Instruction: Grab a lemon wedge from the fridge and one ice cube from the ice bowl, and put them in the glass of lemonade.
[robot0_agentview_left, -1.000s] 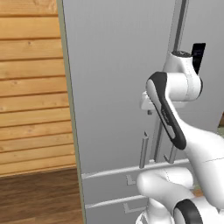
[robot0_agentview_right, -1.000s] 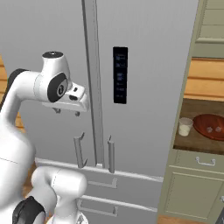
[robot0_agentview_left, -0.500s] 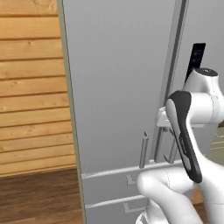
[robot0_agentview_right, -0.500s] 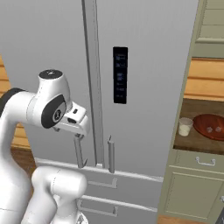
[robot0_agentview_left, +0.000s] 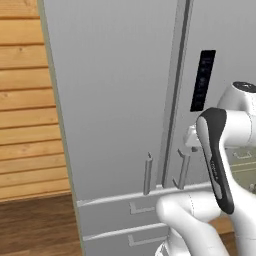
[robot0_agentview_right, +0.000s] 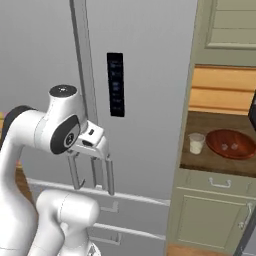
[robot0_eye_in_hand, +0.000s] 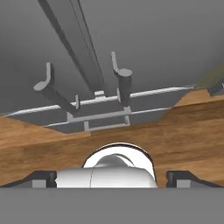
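The grey double-door fridge (robot0_agentview_left: 115, 100) (robot0_agentview_right: 150, 100) stands shut in front of me, so the lemon wedge is hidden. My gripper (robot0_agentview_right: 91, 145) (robot0_agentview_left: 191, 137) hangs just in front of the door seam, above the upper ends of the two bar handles (robot0_agentview_right: 108, 175) (robot0_eye_in_hand: 124, 85). It points down, and its jaws are open wide with nothing between them (robot0_eye_in_hand: 113, 179). To the right, on the counter, the glass of lemonade (robot0_agentview_right: 196, 143) stands next to the reddish-brown ice bowl (robot0_agentview_right: 212, 145), which holds two ice cubes.
Fridge drawers (robot0_agentview_left: 135, 207) with flat pulls lie below the doors. A black panel (robot0_agentview_right: 115, 84) sits on the right door. Beige cabinets (robot0_agentview_right: 225, 30) frame the counter niche (robot0_agentview_right: 200, 162). A wood-plank wall (robot0_agentview_left: 25, 125) is on the left, above wooden floor (robot0_eye_in_hand: 183, 127).
The whole picture has shifted left, so the base has driven. The arm has folded and the hand has dropped from mid-door height to just above the handles' upper ends.
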